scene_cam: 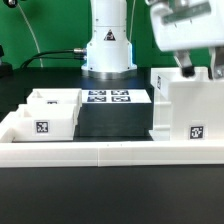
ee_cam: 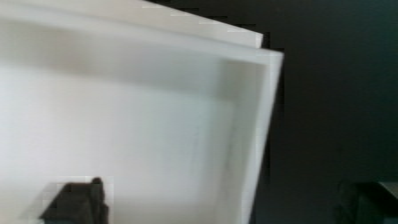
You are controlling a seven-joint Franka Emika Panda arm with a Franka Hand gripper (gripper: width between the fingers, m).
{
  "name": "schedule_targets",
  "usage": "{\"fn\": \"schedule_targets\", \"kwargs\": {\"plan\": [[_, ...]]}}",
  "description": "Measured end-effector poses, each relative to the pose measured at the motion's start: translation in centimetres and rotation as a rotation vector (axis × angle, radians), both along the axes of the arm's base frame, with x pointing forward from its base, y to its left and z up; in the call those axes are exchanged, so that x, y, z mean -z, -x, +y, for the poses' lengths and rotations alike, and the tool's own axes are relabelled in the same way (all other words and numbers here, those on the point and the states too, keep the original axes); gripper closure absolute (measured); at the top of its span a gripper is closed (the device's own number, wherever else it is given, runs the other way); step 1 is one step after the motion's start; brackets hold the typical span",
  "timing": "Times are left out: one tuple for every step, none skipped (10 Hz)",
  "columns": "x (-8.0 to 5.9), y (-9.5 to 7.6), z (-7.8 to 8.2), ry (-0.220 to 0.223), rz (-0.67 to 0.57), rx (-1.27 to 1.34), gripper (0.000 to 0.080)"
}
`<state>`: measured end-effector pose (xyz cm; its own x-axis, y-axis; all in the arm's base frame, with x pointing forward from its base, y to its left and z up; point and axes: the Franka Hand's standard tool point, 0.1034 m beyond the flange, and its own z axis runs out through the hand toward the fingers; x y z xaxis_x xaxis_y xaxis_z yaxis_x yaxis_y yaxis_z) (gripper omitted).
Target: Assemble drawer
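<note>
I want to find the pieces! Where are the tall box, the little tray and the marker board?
tall box (scene_cam: 185,105): exterior view, front wall above its tag.
little tray (scene_cam: 60,120): exterior view, front wall beside its tag.
marker board (scene_cam: 107,97): exterior view, middle of its tagged top.

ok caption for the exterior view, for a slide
tool at the top of the tall drawer box, tagged tray at the exterior view's left, marker board between them

Box (scene_cam: 190,112) at the exterior view's right, tray (scene_cam: 45,115) at its left, marker board (scene_cam: 108,97) between them on the bench (scene_cam: 115,125); my tool (scene_cam: 198,68) is above the box.
</note>
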<state>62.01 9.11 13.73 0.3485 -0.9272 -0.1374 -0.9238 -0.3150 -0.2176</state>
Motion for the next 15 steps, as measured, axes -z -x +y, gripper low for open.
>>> {"fn": "schedule_targets", "kwargs": {"plan": [[-0.6, 0.8, -0.7, 0.007, -0.024, -0.096, 0.015], [-1.2, 1.4, -1.8, 0.001, -0.048, -0.159, 0.015], [-1.1, 1.4, -1.8, 0.0, -0.045, -0.148, 0.015], [-1.0, 1.4, -1.8, 0.011, -0.053, -0.198, 0.015], [-0.9, 1.4, -1.9, 0.028, -0.073, -0.296, 0.015], [-0.6, 1.9, -2.0, 0.074, -0.082, -0.437, 0.015], [-0.5, 2.2, -2.6, 0.129, -0.103, -0.635, 0.015], [-0.3, 2.6, -3.9, 0.163, -0.128, -0.809, 0.015], [-0.3, 2.9, -5.8, 0.19, -0.153, -0.952, 0.015], [-0.1, 3.1, -7.8, 0.209, -0.172, -1.066, 0.015], [0.1, 3.2, -9.4, 0.224, -0.18, -1.13, 0.015], [0.1, 3.2, -8.8, 0.232, -0.182, -1.168, 0.015], [0.1, 3.2, -8.5, 0.232, -0.186, -1.185, 0.015], [0.2, 3.2, -8.7, 0.232, -0.185, -1.183, 0.015], [0.2, 3.2, -8.9, 0.232, -0.184, -1.18, 0.015]]}}
